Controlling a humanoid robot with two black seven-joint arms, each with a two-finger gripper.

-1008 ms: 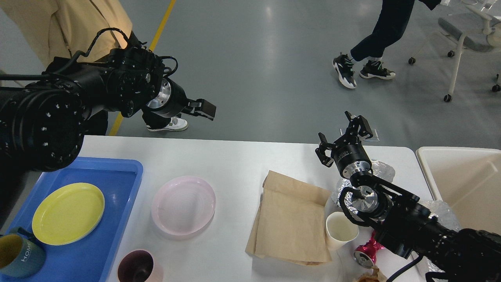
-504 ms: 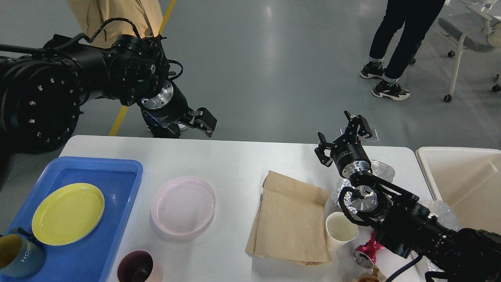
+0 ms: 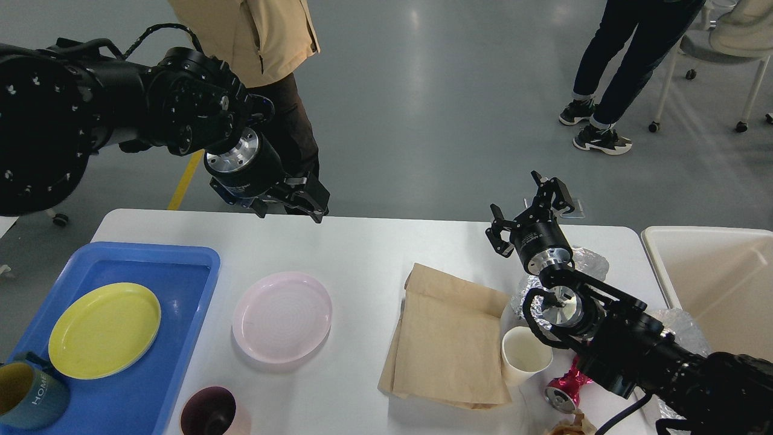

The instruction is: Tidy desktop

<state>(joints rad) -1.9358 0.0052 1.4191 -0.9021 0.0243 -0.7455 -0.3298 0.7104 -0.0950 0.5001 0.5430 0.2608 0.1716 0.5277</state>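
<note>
Both pincers empty: right pincer (image 3: 530, 206) spread wide, left pincer (image 3: 305, 202) unclear, above smooth desktop (image 3: 362, 254).

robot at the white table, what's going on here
A two-armed robot is tidying the desktop, but neither gripper holds anything. The left gripper hangs over the far edge beyond the pink plate; the right gripper is open above the crumpled foil. A yellow plate already sits in the blue tray; a paper bag and cups remain out.
</note>
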